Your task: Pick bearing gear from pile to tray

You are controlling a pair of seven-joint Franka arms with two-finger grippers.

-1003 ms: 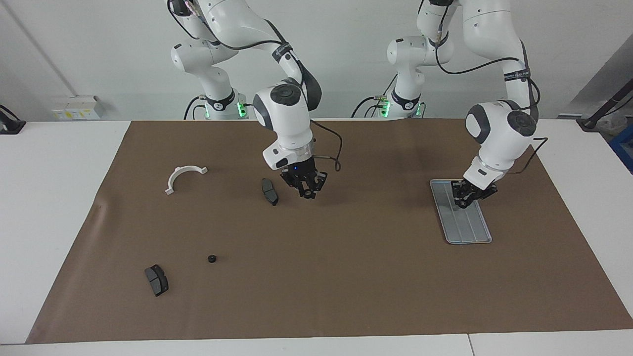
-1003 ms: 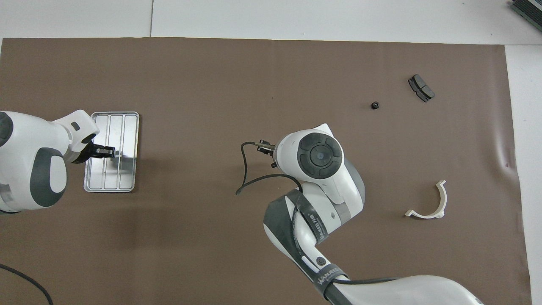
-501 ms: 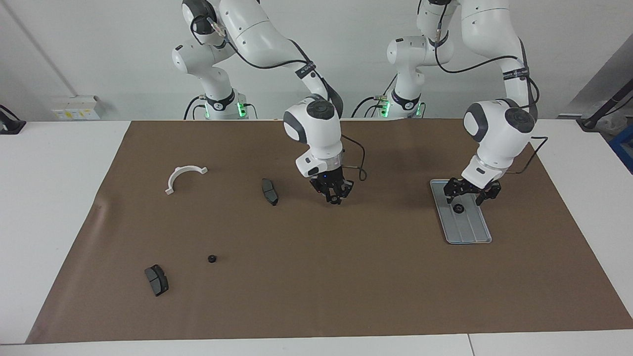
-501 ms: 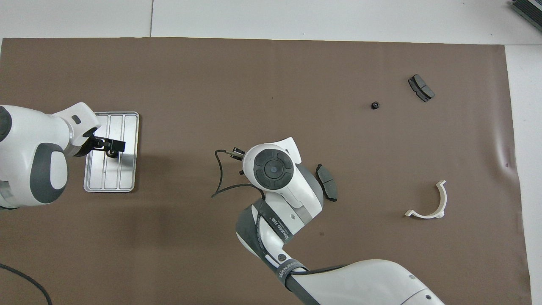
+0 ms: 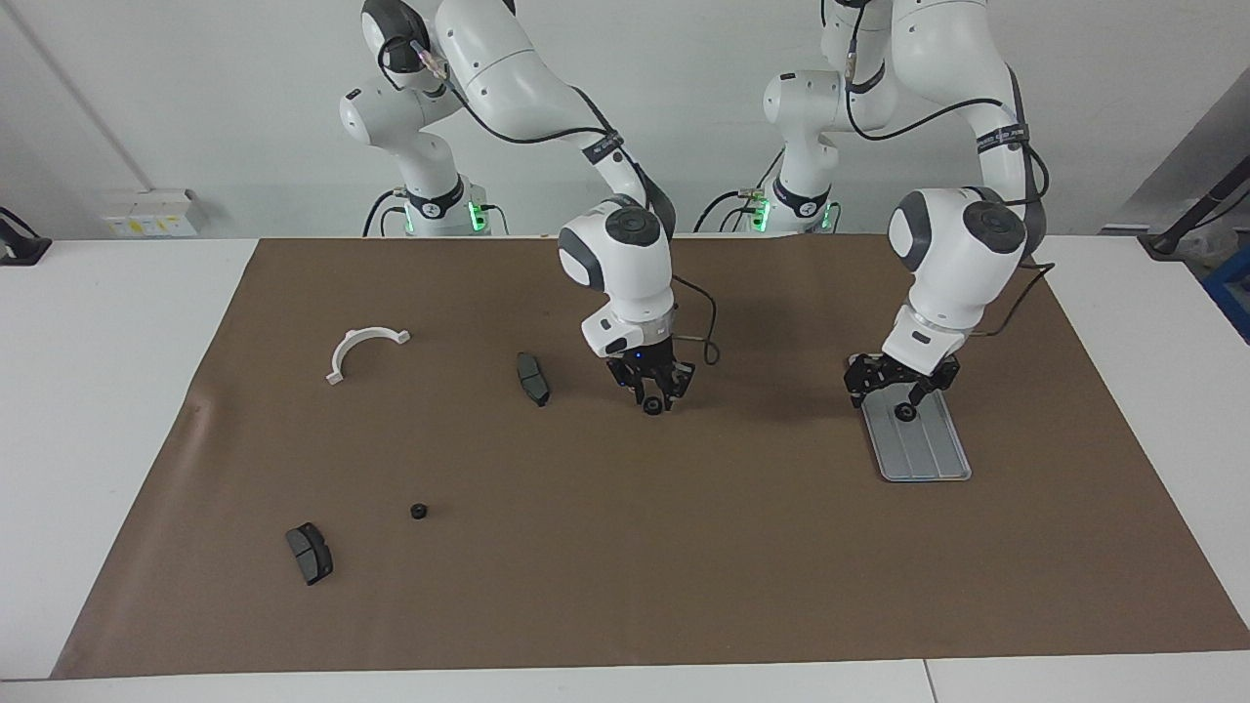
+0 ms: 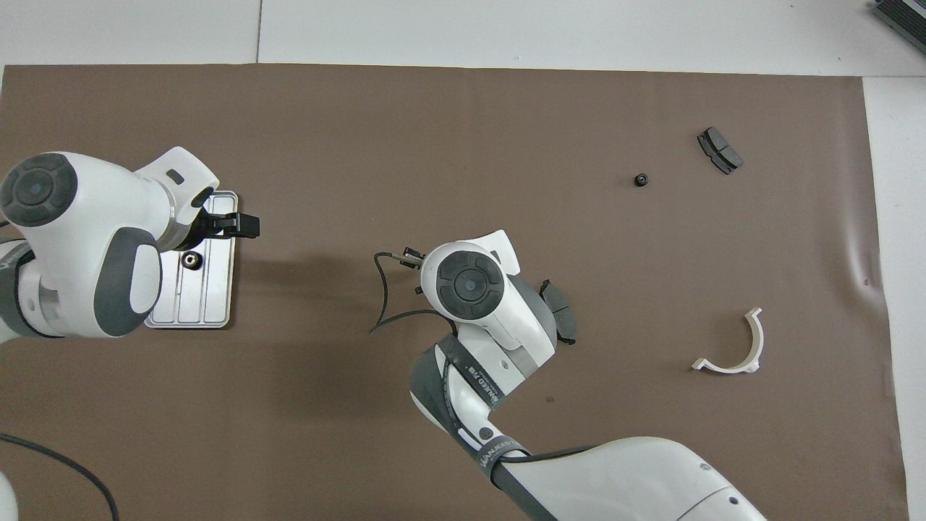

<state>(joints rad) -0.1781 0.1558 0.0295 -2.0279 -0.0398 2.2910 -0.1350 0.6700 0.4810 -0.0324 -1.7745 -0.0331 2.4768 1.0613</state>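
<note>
One gear [image 5: 905, 413] is lying in the tray [image 5: 939, 459], just under the left gripper [image 5: 887, 389], which is hanging wide open. The right gripper [image 5: 653, 400] is letting go of another gear over the mat. One gear [image 5: 419, 511] is waiting.

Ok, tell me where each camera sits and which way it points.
Facing view: high across the table, looking at the robots; both arms show whole, the left hand open over the tray, the right hand letting go of a small gear.
Overhead view: above the robots' end, looking steeply down; arms enter from the left and the bottom, the right arm hiding its own hand.
Shared: tray with a gear in it, loose gear, white bracket.
</note>
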